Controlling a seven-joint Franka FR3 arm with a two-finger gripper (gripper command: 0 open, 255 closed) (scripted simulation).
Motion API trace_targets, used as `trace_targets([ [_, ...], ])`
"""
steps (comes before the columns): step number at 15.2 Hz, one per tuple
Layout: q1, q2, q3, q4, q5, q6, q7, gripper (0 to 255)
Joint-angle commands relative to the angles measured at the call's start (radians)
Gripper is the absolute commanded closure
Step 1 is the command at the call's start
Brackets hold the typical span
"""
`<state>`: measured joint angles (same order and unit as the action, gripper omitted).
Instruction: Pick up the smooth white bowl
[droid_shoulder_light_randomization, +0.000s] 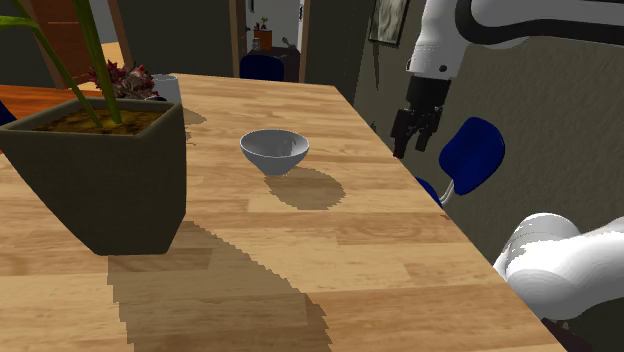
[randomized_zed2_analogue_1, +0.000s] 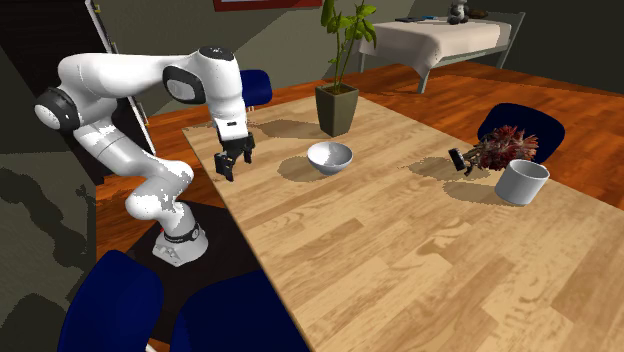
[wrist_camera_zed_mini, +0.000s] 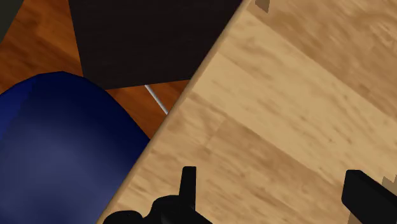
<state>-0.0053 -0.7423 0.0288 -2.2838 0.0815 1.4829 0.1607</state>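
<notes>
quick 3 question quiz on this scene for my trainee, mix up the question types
1. True or false: the pincer is open and apart from the white bowl.
2. The pincer hangs above: A the bowl; B the table's edge; C the table's middle.
3. Fill in: the chair beside the table below the pincer is ___.

Key: 1 true; 2 B; 3 blue.
</notes>
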Motion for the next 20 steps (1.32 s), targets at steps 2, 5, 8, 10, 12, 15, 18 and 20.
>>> trace_targets([
  [2, 0.004, 0.037, 0.007, 0.026, 0.006, 0.013, 0.004, 0],
  [5, 0.013, 0.146, 0.027, 0.112, 0.019, 0.045, 0.016, 0],
  [8, 0.022, 0.256, 0.047, 0.209, 0.029, 0.067, 0.028, 0],
  [10, 0.027, 0.329, 0.059, 0.279, 0.032, 0.076, 0.038, 0],
  [12, 0.033, 0.402, 0.072, 0.354, 0.034, 0.081, 0.047, 0],
  [15, 0.041, 0.515, 0.090, 0.478, 0.032, 0.078, 0.063, 0],
  [18, 0.051, 0.631, 0.108, 0.617, 0.024, 0.064, 0.081, 0],
  [20, 0.060, 0.713, 0.119, 0.721, 0.016, 0.048, 0.094, 0],
])
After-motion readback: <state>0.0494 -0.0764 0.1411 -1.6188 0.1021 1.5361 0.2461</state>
